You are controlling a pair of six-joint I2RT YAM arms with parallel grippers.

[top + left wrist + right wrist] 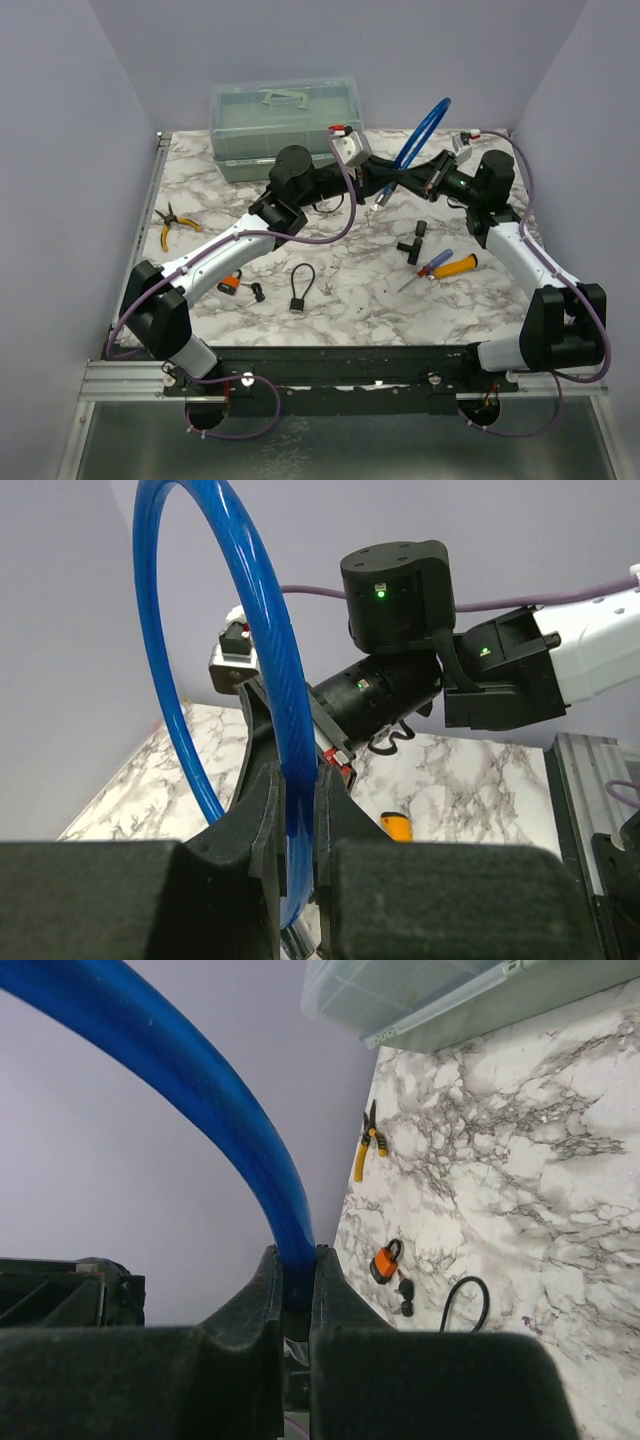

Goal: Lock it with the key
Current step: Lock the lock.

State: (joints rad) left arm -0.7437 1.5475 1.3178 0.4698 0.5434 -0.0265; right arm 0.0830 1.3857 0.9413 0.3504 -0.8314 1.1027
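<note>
A blue cable lock [427, 128] arches up above the back middle of the table, and both grippers hold it. My left gripper [386, 186] is shut on one leg of the blue loop [255, 630], its pads [268, 810] pressed against the cable. A metal end [296, 942] shows just below those jaws. My right gripper [418, 178] is shut on the other leg [200, 1070], right beside the left one. Small black-headed keys [257, 293] lie on the table next to an orange padlock [230, 284], far from both grippers. A small key hangs at the metal end of the blue lock.
A black cable lock [301, 290] lies near the front middle. Yellow pliers [172, 224] sit at the left, and screwdrivers [450, 266] and a black fitting [414, 243] at the right. A clear plastic box [287, 125] stands at the back.
</note>
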